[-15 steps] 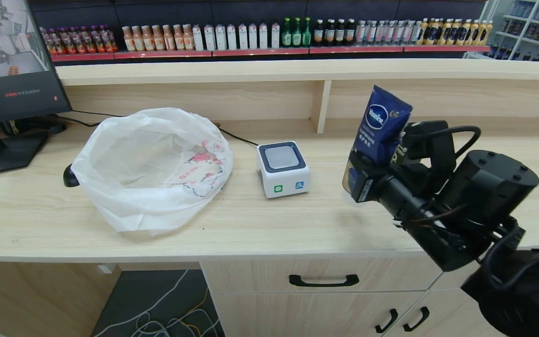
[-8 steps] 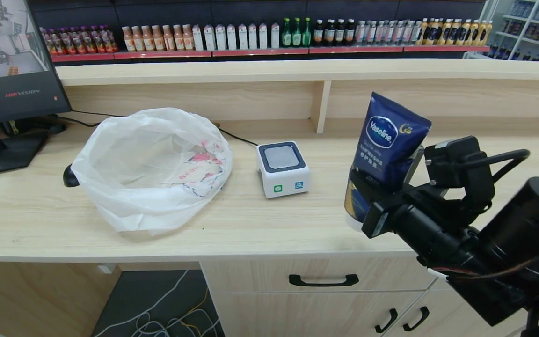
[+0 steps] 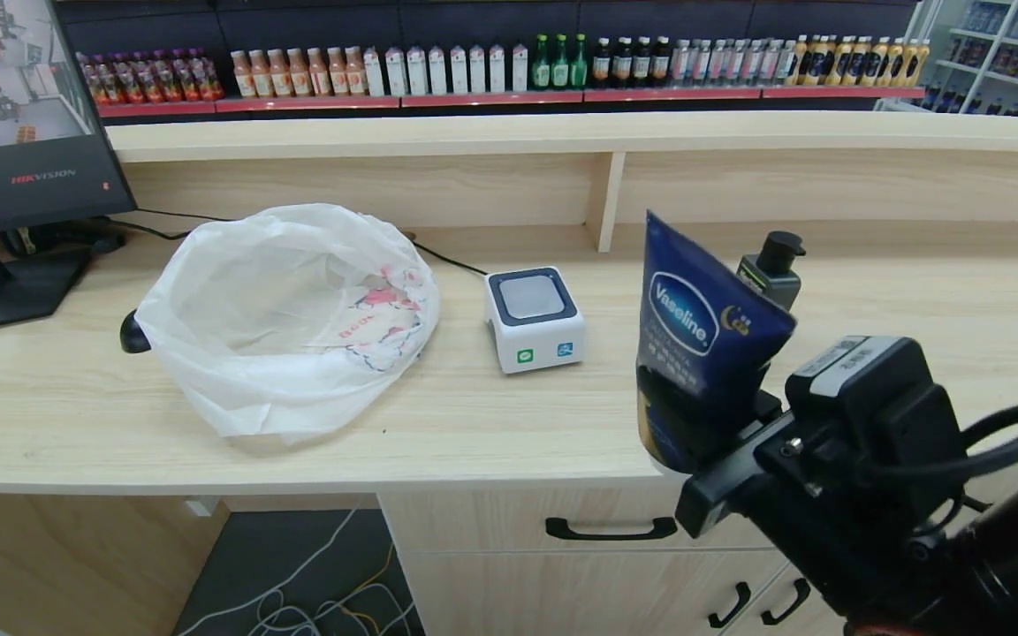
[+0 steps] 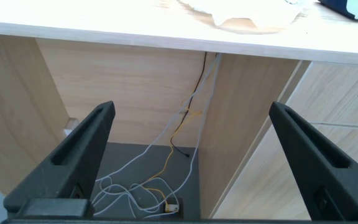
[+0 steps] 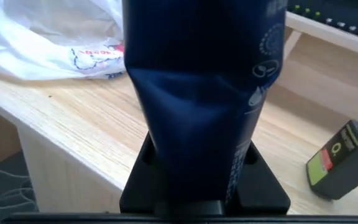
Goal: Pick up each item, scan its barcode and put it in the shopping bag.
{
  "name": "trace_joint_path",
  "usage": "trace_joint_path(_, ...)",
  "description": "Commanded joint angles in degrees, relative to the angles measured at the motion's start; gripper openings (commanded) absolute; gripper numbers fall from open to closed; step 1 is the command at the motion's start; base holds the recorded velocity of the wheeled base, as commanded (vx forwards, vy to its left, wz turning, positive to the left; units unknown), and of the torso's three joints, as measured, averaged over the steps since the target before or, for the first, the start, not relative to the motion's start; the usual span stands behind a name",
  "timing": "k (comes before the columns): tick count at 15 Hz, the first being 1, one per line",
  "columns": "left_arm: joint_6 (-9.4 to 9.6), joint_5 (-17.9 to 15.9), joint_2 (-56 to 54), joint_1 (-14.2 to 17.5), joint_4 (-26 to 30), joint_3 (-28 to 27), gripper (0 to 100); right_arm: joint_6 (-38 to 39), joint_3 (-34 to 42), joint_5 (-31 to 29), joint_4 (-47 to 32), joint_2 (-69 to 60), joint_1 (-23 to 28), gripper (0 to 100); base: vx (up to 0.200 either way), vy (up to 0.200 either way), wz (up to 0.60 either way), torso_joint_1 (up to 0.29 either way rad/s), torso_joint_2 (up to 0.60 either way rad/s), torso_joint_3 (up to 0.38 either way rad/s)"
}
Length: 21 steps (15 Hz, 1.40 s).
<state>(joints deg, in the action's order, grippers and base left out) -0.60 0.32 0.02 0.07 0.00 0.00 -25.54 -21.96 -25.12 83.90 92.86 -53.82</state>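
My right gripper [image 3: 710,435] is shut on a dark blue lotion tube [image 3: 699,336], held upright over the counter's front edge at the right. In the right wrist view the blue tube [image 5: 204,81] rises out of the gripper [image 5: 199,171]. A white plastic shopping bag [image 3: 288,309] lies open at the counter's left. The white barcode scanner [image 3: 534,318] stands between the bag and the tube. A grey pump bottle [image 3: 771,269] stands on the counter behind the tube, and shows as a grey bottle [image 5: 340,158] in the right wrist view. My left gripper [image 4: 191,162] hangs open below the counter edge, empty.
A monitor [image 3: 23,132] on its stand sits at the far left, with a black cable [image 3: 447,256] running behind the bag. A raised wooden shelf [image 3: 562,141] backs the counter. Drawers with black handles [image 3: 611,530] lie beneath. Loose wires [image 4: 160,180] hang under the counter.
My right arm has drawn back toward the counter's front edge, carrying the tube. This uncovered the pump bottle behind it. The bag and scanner have not moved.
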Motion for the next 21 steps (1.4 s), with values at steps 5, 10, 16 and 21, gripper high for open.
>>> trace_joint_path(5,-0.02,0.0,0.0,0.0,0.0,0.0,100,-12.3,-0.1,-11.3,4.0,2.1,-13.3,0,0.000,0.000,0.00,0.000,0.00,0.000)
trace_joint_path(10,-0.11,0.0,0.0,0.0,0.0,0.0,100,-26.8,1.1,-10.7,6.1,0.5,-13.4,0,0.000,0.000,0.00,0.000,0.00,0.000)
trace_joint_path(16,-0.02,0.0,0.0,0.0,0.0,0.0,100,-40.9,3.8,-5.0,6.1,-1.8,-15.9,0,0.000,0.000,0.00,0.000,0.00,0.000)
trace_joint_path(21,-0.02,0.0,0.0,0.0,0.0,0.0,100,-46.0,1.1,0.8,6.1,-1.1,-15.8,0,0.000,0.000,0.00,0.000,0.00,0.000)
